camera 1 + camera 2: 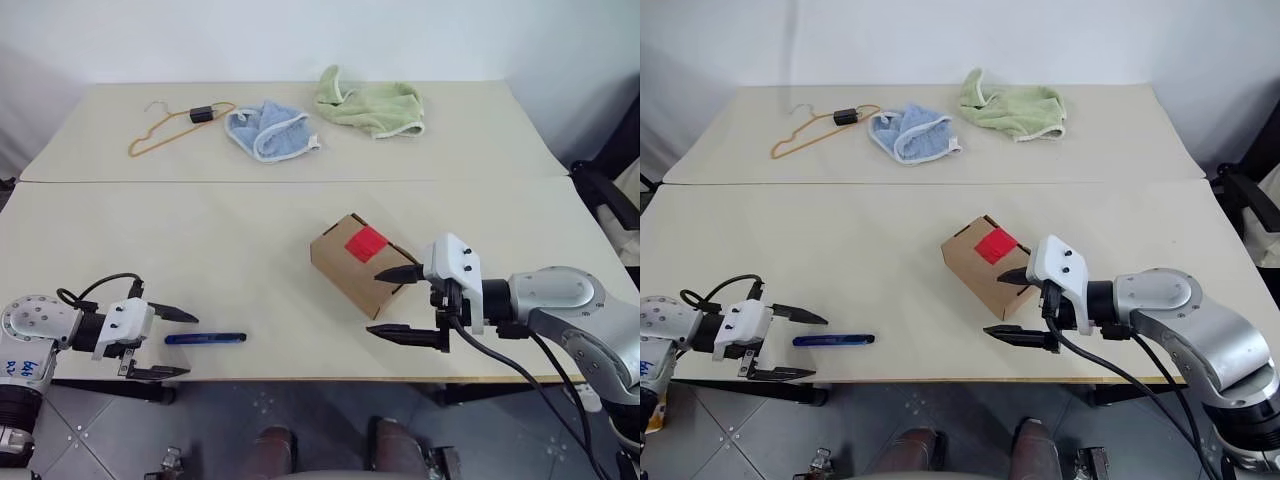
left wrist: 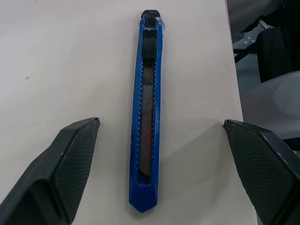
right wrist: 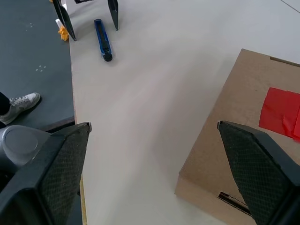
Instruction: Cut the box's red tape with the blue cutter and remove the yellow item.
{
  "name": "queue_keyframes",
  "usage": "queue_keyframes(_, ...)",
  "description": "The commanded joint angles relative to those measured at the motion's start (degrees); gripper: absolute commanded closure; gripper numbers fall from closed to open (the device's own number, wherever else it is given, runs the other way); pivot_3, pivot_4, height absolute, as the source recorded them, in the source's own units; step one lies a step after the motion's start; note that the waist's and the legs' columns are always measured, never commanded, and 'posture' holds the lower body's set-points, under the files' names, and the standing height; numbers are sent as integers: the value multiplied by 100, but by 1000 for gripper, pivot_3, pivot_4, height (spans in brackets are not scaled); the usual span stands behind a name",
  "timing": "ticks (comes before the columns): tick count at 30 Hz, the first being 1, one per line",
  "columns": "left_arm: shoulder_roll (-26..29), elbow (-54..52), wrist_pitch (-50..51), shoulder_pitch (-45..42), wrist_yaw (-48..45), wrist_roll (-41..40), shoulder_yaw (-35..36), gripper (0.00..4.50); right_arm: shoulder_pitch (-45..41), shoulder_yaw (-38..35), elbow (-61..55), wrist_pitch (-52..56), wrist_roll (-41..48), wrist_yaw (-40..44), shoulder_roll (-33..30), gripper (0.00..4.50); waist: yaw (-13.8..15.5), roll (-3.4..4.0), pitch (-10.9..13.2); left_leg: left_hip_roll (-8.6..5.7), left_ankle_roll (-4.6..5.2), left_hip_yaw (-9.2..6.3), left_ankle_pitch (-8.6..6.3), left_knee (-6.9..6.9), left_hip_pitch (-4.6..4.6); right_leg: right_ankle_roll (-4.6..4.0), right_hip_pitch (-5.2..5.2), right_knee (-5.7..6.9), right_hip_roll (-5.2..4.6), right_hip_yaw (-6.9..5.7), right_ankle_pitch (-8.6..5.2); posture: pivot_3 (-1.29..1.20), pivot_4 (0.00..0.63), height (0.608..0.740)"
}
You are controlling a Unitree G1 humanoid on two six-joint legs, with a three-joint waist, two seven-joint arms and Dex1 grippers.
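Observation:
The brown box (image 1: pixel 352 272) lies flap shut right of the table's middle, with the red tape (image 1: pixel 366 242) across its lid seam. My right gripper (image 1: pixel 372 302) is open at the box's near right corner; one finger reaches over the box's top edge and the other hangs lower, off its front. Near the front left edge the blue cutter (image 1: pixel 205 339) lies flat on the table. My left gripper (image 1: pixel 193 346) is open, its fingers on either side of the cutter's (image 2: pixel 146 112) near end without touching it. The yellow item is partly in view near my left arm.
At the back of the table lie an orange wire hanger (image 1: pixel 170 125), a blue cloth (image 1: pixel 268 130) and a green cloth (image 1: pixel 372 105). The table's front edge (image 1: pixel 300 378) runs just below both grippers. Bare tabletop separates cutter and box.

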Motion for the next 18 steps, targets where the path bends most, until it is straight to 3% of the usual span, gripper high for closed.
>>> queue_keyframes(1,63,341,58,116,-20,463,-193,33,-51,-29,-97,4,23,5,-36,0,0,9,-5,0,0,0,0,0,1,0,0,1,0,0,0,0,150,740)
queue_keyframes(8,186,302,454,186,76,567,-312,33,-13,-85,-156,62,57,-17,-44,0,-12,22,-13,5,-2,1,1,-1,10,-6,2,7,4,3,-1,0,150,740)
queue_keyframes(12,228,350,391,203,191,657,-299,887,-22,-73,-150,64,48,-25,-33,0,-24,28,-17,9,-2,5,1,-4,15,-9,2,8,9,7,-1,0,150,740)
queue_keyframes(18,228,235,354,301,264,612,-247,2661,-44,-65,-123,41,31,-9,-39,0,-30,29,-17,23,-6,29,-2,-24,43,-15,8,5,24,29,-3,0,150,740)
